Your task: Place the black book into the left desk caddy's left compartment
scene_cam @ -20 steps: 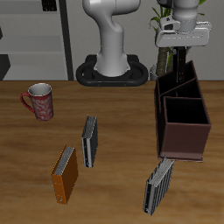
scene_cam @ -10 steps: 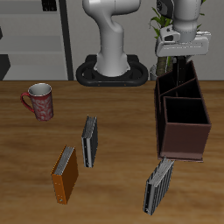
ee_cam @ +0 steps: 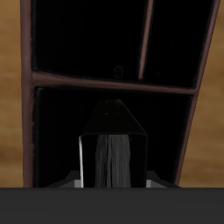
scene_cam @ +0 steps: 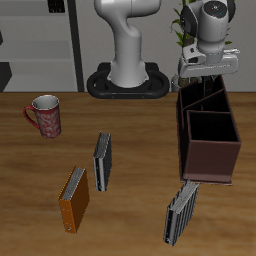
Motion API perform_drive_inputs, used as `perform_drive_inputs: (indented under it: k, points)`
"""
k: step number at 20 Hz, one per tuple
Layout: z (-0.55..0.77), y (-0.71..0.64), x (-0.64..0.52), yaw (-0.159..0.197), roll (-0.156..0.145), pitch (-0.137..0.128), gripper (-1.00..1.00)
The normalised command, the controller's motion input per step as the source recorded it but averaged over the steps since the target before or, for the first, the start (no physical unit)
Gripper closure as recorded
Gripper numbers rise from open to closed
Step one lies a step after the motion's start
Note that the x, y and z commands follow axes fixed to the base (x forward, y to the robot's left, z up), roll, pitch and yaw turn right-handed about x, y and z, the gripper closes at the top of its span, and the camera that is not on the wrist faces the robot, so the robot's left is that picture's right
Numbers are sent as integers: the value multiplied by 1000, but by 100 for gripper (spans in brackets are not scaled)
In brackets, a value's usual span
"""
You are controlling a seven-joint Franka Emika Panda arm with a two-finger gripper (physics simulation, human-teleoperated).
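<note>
The left desk caddy (scene_cam: 212, 148) is a dark maroon-brown box near the table's edge, split by dividers into three compartments. My gripper (scene_cam: 207, 70) hangs over the compartment farthest back and is shut on the black book (scene_cam: 204, 84). The book stands upright with its lower part inside that compartment. In the wrist view the black book (ee_cam: 112, 140) shows between my fingers, over the dark compartment floor and just short of one of the caddy's dividers (ee_cam: 114, 83). Whether the book touches the floor is hidden.
A red patterned mug (scene_cam: 45, 115) stands farther back near the other side. A grey-and-black striped book (scene_cam: 102, 161) and an orange-brown book (scene_cam: 74, 198) lie mid-table. Another striped book (scene_cam: 182, 212) lies before the caddy. A plant (scene_cam: 185, 30) and the robot base (scene_cam: 128, 80) stand behind.
My gripper has come down with the black book, and the book's lower end has gone deeper into the caddy's back compartment. Nothing else has moved.
</note>
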Motion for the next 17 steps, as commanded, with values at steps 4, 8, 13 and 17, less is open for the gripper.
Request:
perform_drive_inputs:
  k: [4, 8, 13, 17]
  points:
    - [-105, -61, 76, 32, 16, 42, -100]
    - [-77, -183, 118, -14, -22, 45, -100]
    - [37, -185, 63, -17, -9, -8, -100]
    - [52, -142, 75, -26, -27, -3, -100]
